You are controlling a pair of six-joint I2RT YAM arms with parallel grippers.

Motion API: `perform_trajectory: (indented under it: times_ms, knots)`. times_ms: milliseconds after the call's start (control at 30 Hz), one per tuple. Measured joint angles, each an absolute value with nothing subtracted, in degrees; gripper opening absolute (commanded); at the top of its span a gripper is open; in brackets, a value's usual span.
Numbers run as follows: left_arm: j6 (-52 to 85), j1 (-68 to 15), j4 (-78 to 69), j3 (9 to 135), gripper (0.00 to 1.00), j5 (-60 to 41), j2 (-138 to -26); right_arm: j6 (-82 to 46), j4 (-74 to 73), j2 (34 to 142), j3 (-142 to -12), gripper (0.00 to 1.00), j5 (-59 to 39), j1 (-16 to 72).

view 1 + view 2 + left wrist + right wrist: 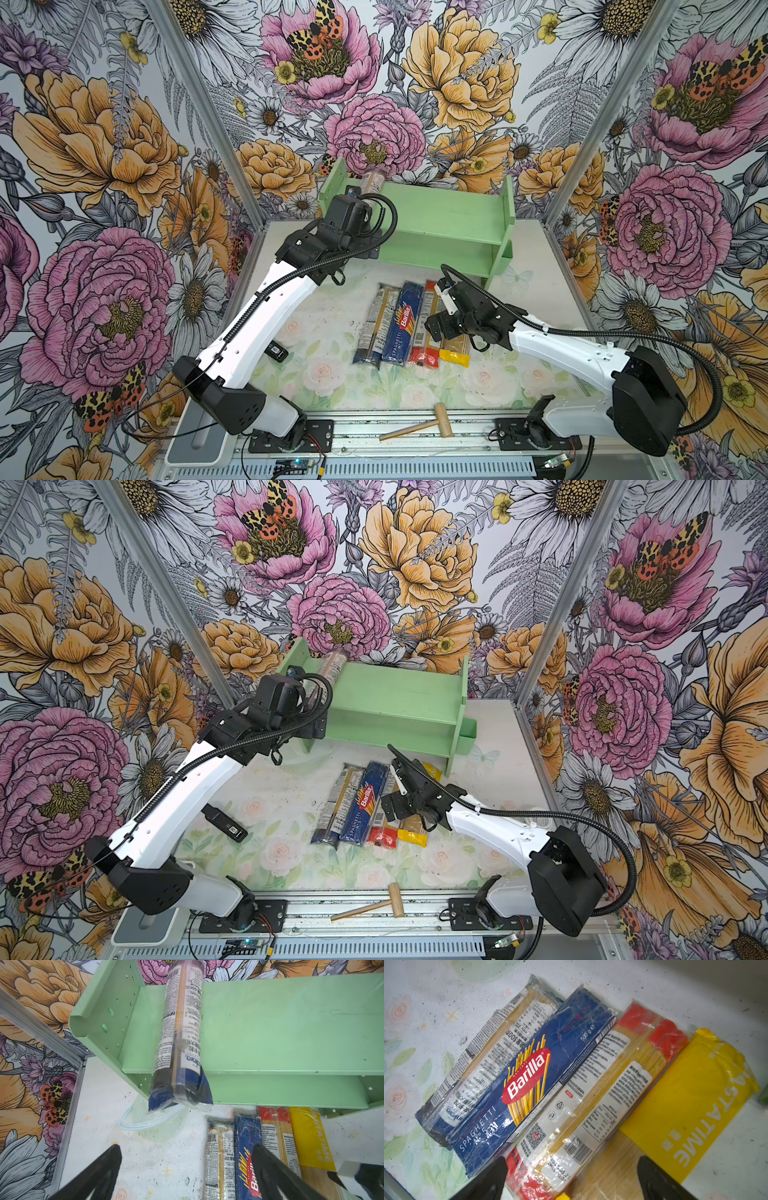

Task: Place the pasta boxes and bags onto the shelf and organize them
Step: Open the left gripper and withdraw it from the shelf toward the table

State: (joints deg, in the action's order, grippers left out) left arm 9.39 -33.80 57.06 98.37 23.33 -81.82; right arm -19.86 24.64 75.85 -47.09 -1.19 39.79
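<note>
My right gripper (572,1165) hangs open, empty, over the red bag (602,1088). Its long axis slants between the jaws.

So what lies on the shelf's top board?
Only one blue-ended spaghetti bag, its dark end overhanging the front edge. In both top views the left arm hides its near half.

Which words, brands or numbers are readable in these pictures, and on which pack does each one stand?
"Barilla": dark blue box.
"DAL 1877": same box.
"SPAGHETTI N°5": same box.
"500 g": same box.
"ASTATIME", start hidden: yellow bag.
"nkara", start hidden: blue-ended bag on the shelf.
Small label print elsewhere: too small to read.
</note>
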Motion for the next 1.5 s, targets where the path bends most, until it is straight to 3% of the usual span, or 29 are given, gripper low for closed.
perform_trajectory:
  times_ms: [300,1500]
  knots:
    - [12.71,-33.80,51.03,85.58,0.99,20.93,-72.66,-19.86,24.64,75.85,-47.11,0.99,-1.37,39.79]
    - [22.24,-35.53,44.62,62.96,0.99,15.09,-64.05,-20.08,25.52,75.81,-47.11,0.99,-1.32,40.23]
